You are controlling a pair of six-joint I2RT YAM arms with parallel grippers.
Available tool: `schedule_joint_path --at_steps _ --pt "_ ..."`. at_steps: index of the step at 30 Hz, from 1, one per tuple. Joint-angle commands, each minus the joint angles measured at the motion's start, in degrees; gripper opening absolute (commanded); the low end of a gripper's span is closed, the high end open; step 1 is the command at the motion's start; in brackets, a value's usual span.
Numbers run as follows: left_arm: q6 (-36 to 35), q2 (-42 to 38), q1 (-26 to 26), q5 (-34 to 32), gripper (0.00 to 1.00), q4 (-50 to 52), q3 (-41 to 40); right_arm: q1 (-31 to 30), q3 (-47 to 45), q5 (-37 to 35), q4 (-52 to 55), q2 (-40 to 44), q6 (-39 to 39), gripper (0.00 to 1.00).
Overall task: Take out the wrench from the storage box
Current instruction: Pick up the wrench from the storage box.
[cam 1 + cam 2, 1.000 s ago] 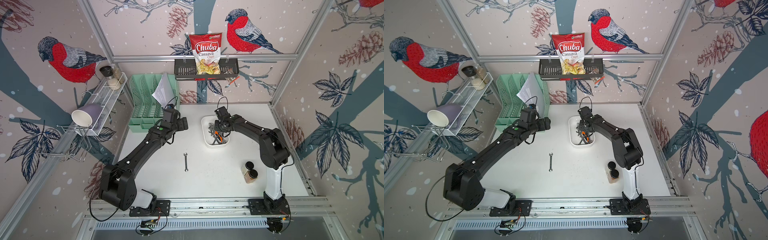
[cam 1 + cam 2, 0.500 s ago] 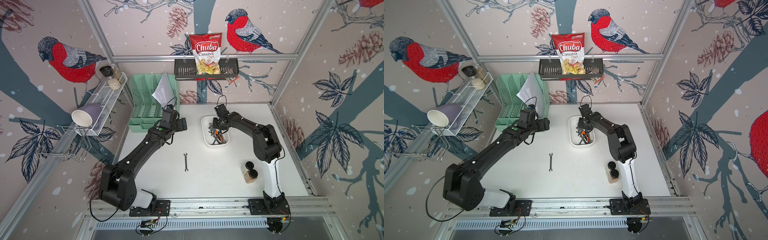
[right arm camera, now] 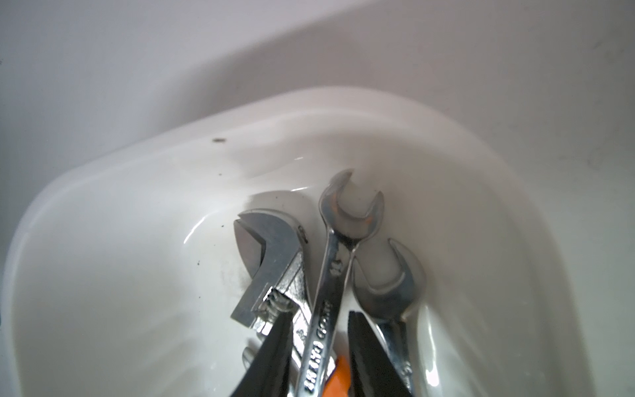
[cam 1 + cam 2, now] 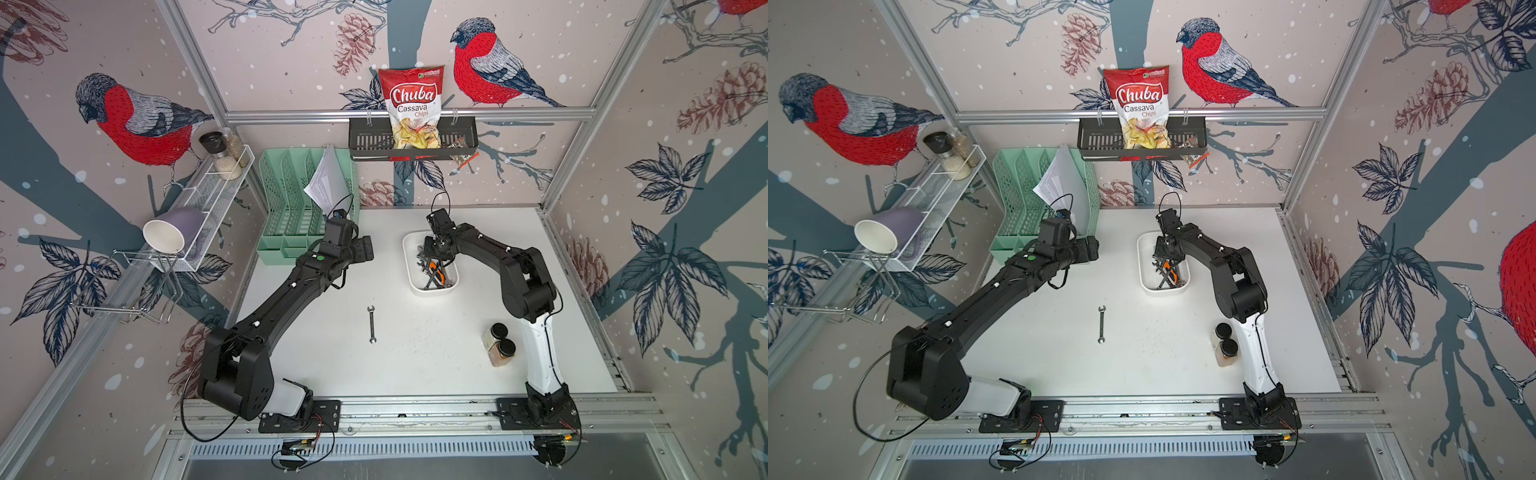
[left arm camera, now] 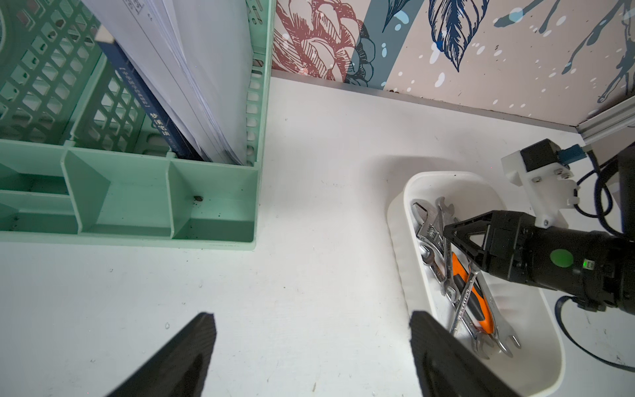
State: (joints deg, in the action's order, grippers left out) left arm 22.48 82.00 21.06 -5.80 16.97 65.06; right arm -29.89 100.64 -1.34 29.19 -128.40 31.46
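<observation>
Grasping: wrench (image 3: 330,295) shank between your right fingers (image 3: 271,361) in storage box (image 3: 137,206), pinch unclear; left fingers (image 5: 185,354) spread. Next, squeeze and lift

wrench (image 3: 335,261) handle cut off at view's edge; whether the right claw (image 3: 318,314) grips it unclear.

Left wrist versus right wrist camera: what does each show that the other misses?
Left wrist only: the mint-green slotted file organiser holding papers, and the open left gripper. Right wrist only: a close look at the right gripper straddling a stamped chrome open-ended wrench. Both: the shallow white plastic storage box, its wrenches and an orange-handled tool.
</observation>
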Motion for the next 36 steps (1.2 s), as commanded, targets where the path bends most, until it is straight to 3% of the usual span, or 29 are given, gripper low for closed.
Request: schedule_joint_path --at_steps 1,14,36 --pt "-0.4 0.2 -0.3 0.9 0.92 -1.1 0.1 0.0 -0.7 -0.2 0.2 -0.1 -0.4 0.33" --pt "-0.4 0.3 -0.3 1.1 0.92 -1.2 0.0 0.1 -2.2 2.3 -2.3 -0.4 0.0 0.3" --pt "-0.5 0.1 -0.3 0.6 0.92 -0.9 0.1 1.2 -5.9 4.3 -6.1 0.6 0.5 0.12"
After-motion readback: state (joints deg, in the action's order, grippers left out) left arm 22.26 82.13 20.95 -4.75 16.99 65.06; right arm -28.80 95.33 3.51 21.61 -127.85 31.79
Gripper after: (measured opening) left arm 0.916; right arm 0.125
